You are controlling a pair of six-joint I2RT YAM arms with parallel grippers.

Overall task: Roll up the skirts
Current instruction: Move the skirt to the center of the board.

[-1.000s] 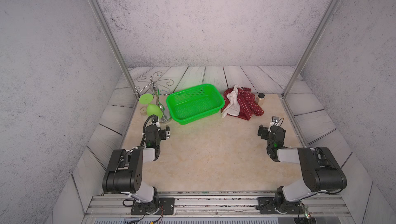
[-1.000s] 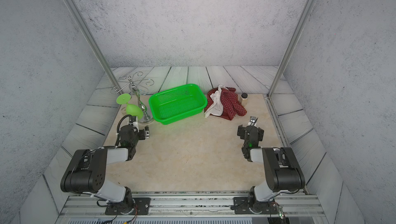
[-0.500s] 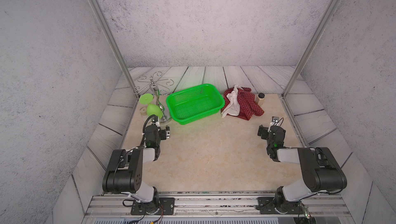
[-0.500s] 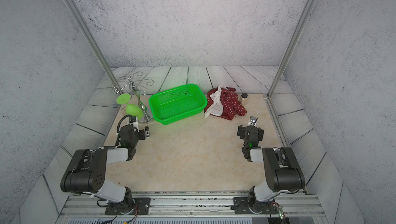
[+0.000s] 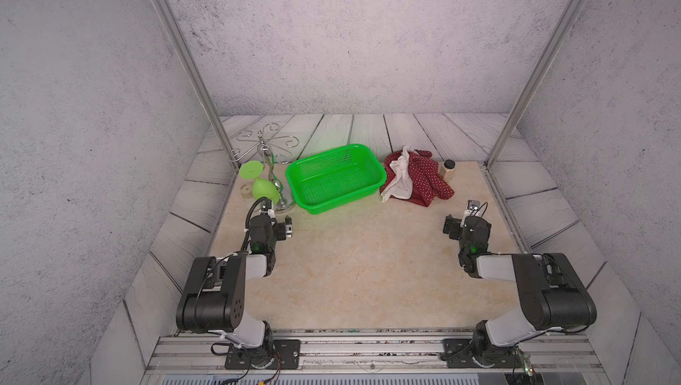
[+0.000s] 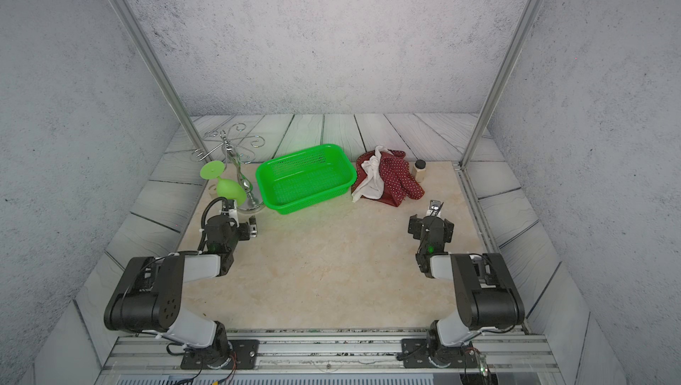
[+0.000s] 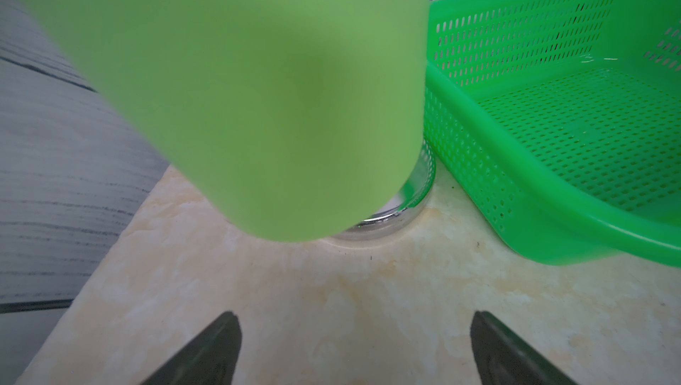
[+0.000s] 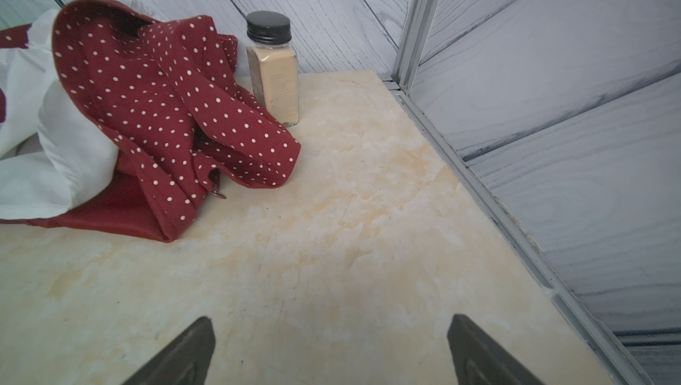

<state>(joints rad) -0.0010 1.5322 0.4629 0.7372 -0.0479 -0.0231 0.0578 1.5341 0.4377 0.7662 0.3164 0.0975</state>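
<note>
A beige marbled tabletop [image 5: 350, 261] was seen from above, with pale plank-patterned walls around it. The skirt [image 5: 423, 180], dark red with small white polka dots and a white lining [image 5: 400, 177] spilling out, lay in a crumpled, unrolled heap at about 1 o'clock on the tabletop, near the far edge. Nothing held or touched it.

Just beside it, at the skirt's 9 o'clock, a bright green perforated plastic basket [image 5: 346, 201] sat at an angle. At the skirt's 3 o'clock, a small glass spice jar [image 5: 447, 171] with a black screw cap and tan powder stood upright, right beside the fabric; whether they touched could not be told.

At 10 o'clock on the tabletop stood a chrome wire glass rack [image 5: 267, 151], with a light green wine glass [image 5: 262, 188] hanging from it bowl down.

The left pincer [image 7: 353, 346] was at about 9 o'clock, just short of the rack's base, its jaws spread wide and holding nothing; the glass filled much of its wrist view as a green blur. The right pincer [image 8: 331, 346] was at about 3 o'clock, near the skirt but apart from it, jaws likewise spread wide over bare tabletop, holding nothing.
</note>
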